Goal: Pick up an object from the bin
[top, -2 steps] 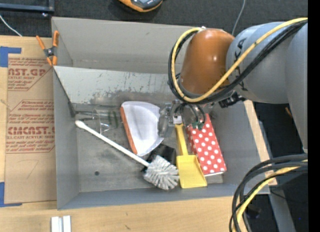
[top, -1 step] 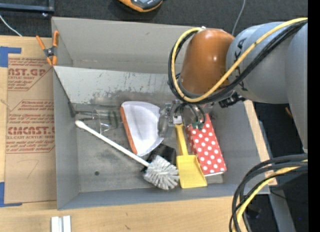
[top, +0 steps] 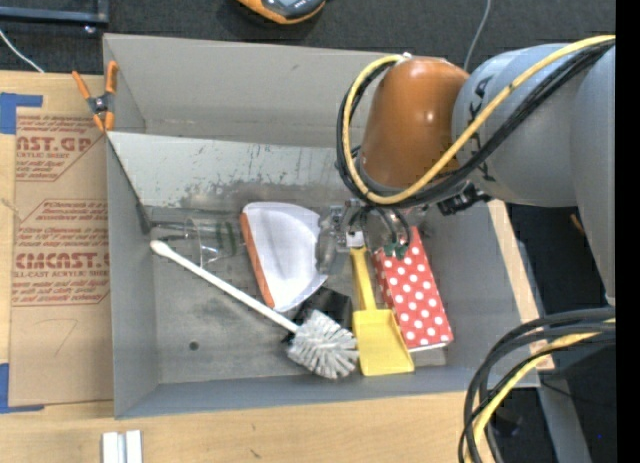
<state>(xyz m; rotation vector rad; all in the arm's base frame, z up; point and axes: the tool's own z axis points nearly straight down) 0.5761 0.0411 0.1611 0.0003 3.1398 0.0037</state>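
Sitting low in the right-centre of the bin (top: 140, 351), the gripper (top: 348, 238) is over the top end of a yellow scraper (top: 378, 341), whose thin handle runs down toward the near wall to a flat square blade. The orange wrist cover (top: 410, 121) and cables hide most of it, so I can't tell how far it's open, and nothing is visibly held. Crowded spot: a white-and-orange scoop (top: 285, 251) lies just beside it on the left, and a red polka-dot box (top: 418, 296) lies along the handle's right side, prob touching it. Main risk, imo: closing on the handle w/ the scoop's rim or the box edge caught in too, giving a double grab or a skewed pinch. Second risk: gripped at its far end, the blade-heavy scraper may swivel and slip out on the lift. The blade also sits against the bristle head of a white brush (top: 322, 343) and the box's corner, either of which could snag or drag along. A small black item (top: 333, 303) lies next to the handle, btw scoop and brush head.
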